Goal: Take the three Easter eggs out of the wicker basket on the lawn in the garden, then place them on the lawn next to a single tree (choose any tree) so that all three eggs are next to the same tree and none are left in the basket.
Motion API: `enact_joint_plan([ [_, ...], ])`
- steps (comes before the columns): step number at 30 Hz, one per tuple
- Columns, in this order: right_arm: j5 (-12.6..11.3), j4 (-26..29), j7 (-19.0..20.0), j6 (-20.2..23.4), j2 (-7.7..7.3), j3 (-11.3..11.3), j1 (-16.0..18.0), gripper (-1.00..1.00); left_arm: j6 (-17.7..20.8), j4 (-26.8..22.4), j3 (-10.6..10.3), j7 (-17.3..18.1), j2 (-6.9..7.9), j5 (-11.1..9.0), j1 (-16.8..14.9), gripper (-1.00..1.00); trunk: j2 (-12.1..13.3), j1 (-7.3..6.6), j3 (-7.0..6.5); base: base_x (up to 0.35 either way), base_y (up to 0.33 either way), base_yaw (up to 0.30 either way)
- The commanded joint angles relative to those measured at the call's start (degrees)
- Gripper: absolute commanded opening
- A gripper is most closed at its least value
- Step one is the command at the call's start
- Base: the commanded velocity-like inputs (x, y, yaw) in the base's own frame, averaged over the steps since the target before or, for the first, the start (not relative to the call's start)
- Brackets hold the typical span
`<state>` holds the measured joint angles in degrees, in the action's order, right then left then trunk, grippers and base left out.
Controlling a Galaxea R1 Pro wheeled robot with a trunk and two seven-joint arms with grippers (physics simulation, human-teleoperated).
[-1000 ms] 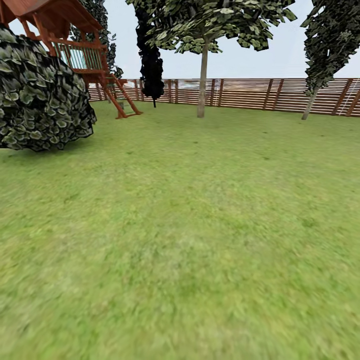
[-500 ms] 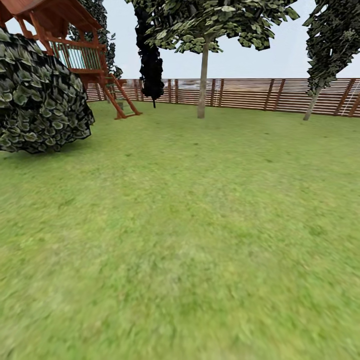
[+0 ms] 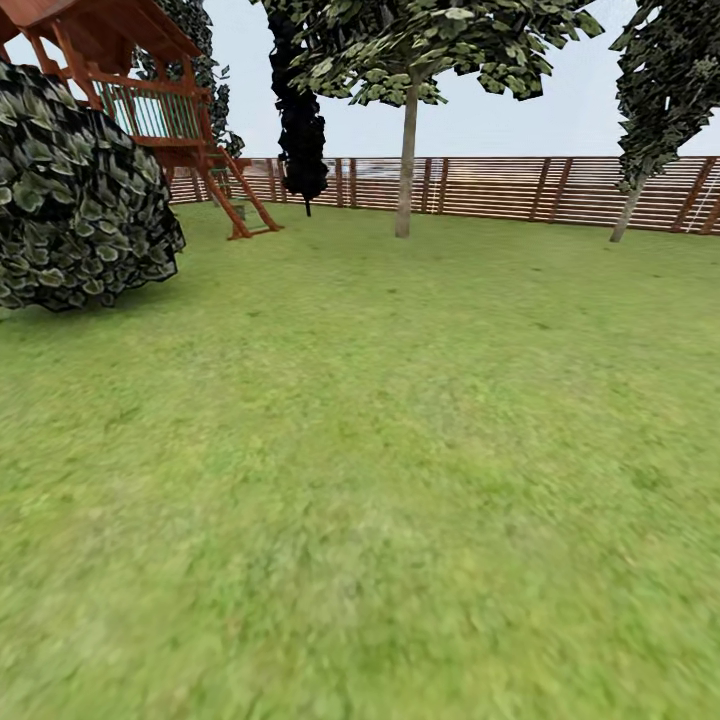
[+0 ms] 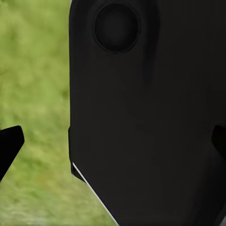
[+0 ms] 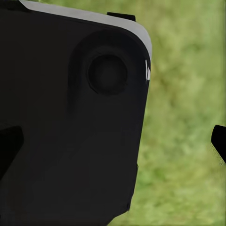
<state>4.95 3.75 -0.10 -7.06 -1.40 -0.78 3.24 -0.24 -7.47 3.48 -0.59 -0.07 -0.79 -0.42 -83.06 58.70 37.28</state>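
Open lawn (image 3: pixel 380 470) ahead, pale-trunked tree (image 3: pixel 405 150) far off by the fence (image 3: pixel 520 188), big bush (image 3: pixel 80 190) and playset (image 3: pixel 150 100) off left, probably mid-drive hunting the basket, fingers (image 4: pixel 10 147) dark at wrist-view edges, can't tell apart or together.

The head camera faced across the lawn (image 3: pixel 380 450) toward the fence (image 3: pixel 560 188); both wrist cameras looked down, close over grass.

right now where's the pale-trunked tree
In the head view the tree stands far ahead, just right of centre, on the lawn before the fence, right of the black tree.
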Motion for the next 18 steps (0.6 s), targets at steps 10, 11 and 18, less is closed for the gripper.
enact_joint_plan([
  [10,0.50,-0.06,-0.02,-0.15,-0.04,-0.02,0.05,1.00,-0.03,0.00,0.31,-0.01,-0.02,-0.08,-0.02,1.00,-0.02,0.02,0.05,0.272,0.000,0.000],
  [11,0.50,-0.06,-0.02,-0.15,-0.03,-0.02,0.03,1.00,-0.03,0.00,0.32,0.00,-0.02,-0.08,-0.02,1.00,-0.02,0.02,0.05,0.271,0.000,0.000],
  [18,0.54,-0.06,0.01,-0.15,-0.01,-0.02,0.02,1.00,-0.03,0.00,0.30,0.02,-0.02,-0.02,-0.02,1.00,-0.02,0.02,0.05,0.301,0.000,0.000],
])
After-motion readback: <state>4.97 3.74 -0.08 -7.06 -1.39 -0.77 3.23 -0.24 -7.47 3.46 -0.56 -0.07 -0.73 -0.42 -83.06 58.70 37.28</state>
